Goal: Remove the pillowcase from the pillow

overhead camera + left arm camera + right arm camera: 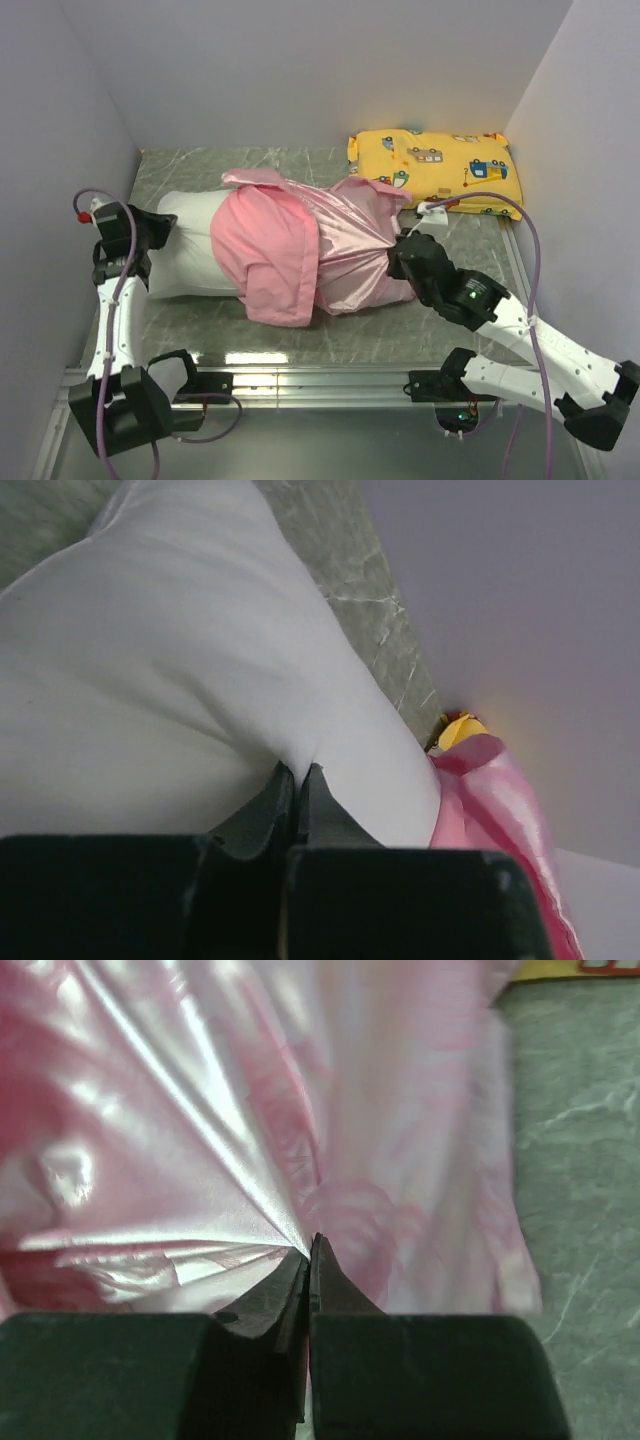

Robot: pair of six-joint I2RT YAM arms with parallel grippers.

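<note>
Pillowcase [290,250] in right pincer [310,1248], pillow [190,250] in left pincer [297,773]

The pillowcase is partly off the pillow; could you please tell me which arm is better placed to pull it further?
Right, probably. The right gripper is shut on a pinch of the pillowcase, while the left gripper is shut on the bare pillow and can anchor it.
</note>
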